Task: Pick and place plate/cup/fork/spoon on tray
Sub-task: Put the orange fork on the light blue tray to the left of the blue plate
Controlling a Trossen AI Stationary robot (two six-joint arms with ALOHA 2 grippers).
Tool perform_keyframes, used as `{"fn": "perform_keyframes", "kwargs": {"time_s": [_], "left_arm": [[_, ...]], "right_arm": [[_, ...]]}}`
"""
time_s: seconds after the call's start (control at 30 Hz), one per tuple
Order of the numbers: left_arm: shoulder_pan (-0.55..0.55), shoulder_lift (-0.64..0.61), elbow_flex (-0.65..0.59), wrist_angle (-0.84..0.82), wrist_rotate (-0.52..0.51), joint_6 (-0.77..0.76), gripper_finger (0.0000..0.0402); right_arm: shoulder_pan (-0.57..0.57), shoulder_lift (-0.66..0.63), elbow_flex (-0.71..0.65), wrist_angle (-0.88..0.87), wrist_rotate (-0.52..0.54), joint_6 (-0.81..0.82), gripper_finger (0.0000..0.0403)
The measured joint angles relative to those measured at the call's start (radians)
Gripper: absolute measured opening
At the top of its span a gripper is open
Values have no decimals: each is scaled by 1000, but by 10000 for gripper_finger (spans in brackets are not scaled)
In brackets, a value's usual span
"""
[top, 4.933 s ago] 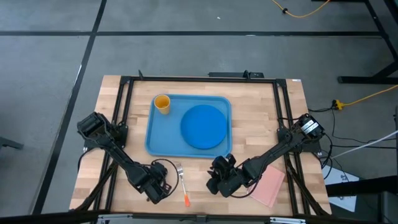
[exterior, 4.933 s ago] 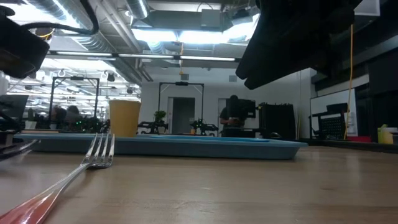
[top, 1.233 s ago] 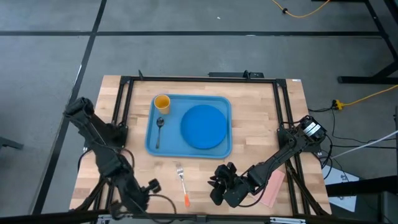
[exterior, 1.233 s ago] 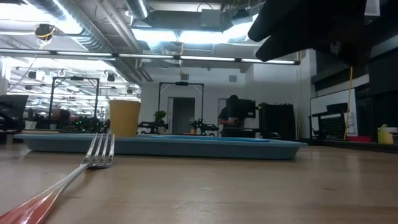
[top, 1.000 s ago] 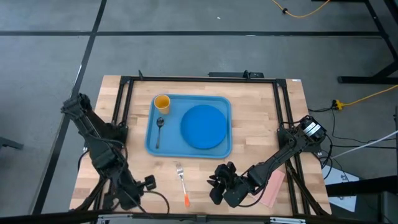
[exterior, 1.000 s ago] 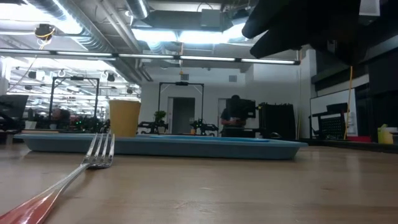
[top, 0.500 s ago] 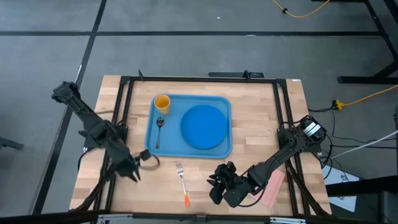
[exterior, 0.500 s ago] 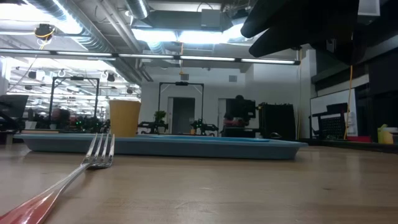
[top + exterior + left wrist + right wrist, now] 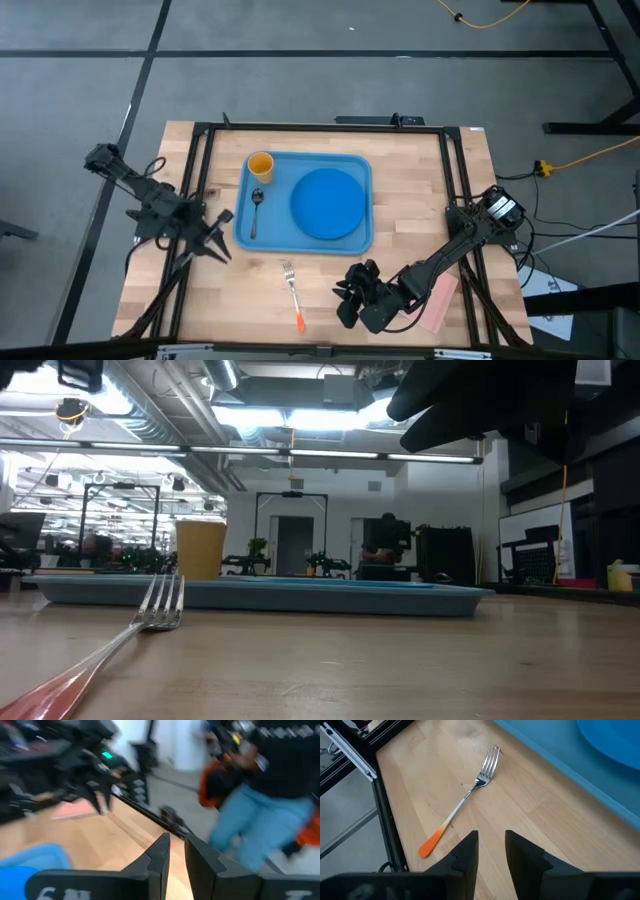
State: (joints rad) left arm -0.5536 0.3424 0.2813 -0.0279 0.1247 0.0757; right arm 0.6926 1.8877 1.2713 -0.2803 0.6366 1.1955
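Fork (image 9: pixel 292 296) is the one piece not yet on the tray (image 9: pixel 304 241); it lies on bare wood just beside the tray's near rim, at about 6 o'clock from the tray's middle, tines toward the tray, handle tip toward the table's front edge. Plate (image 9: pixel 327 203), cup (image 9: pixel 261 165) and spoon (image 9: pixel 256 211) already sit inside the tray. Right gripper (image 9: pixel 489 851) hovers well above the table at about 3 o'clock of the fork, near but not touching, fingers parted by a narrow gap and empty. Left gripper (image 9: pixel 222 218) is off at the tray's 9 o'clock side, raised; its fingers (image 9: pixel 159 854) stand slightly apart with nothing between them. Judgement: the step in hand is the fork pick by the right arm. To do it well, turn the wrist so the fingers straddle the thin shaft crosswise, come down near the middle, and press close to the wood, since the fork lies flat and offers little height. Fork itself: slim silver tines and shaft, fading to an orange tip.
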Motion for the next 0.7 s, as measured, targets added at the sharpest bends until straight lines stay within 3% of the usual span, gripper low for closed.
{"fn": "perform_keyframes", "kwargs": {"time_s": [0.2, 0.43, 0.7], "left_arm": [[61, -158, -104, 105, -154, -70, 51], [132, -286, -138, 102, -112, -93, 51], [228, -332, -139, 63, -236, -98, 51]], "right_arm": [[0, 0, 0, 0, 1, 0, 100], [0, 0, 0, 0, 1, -1, 100], [0, 0, 0, 0, 0, -3, 100]]}}
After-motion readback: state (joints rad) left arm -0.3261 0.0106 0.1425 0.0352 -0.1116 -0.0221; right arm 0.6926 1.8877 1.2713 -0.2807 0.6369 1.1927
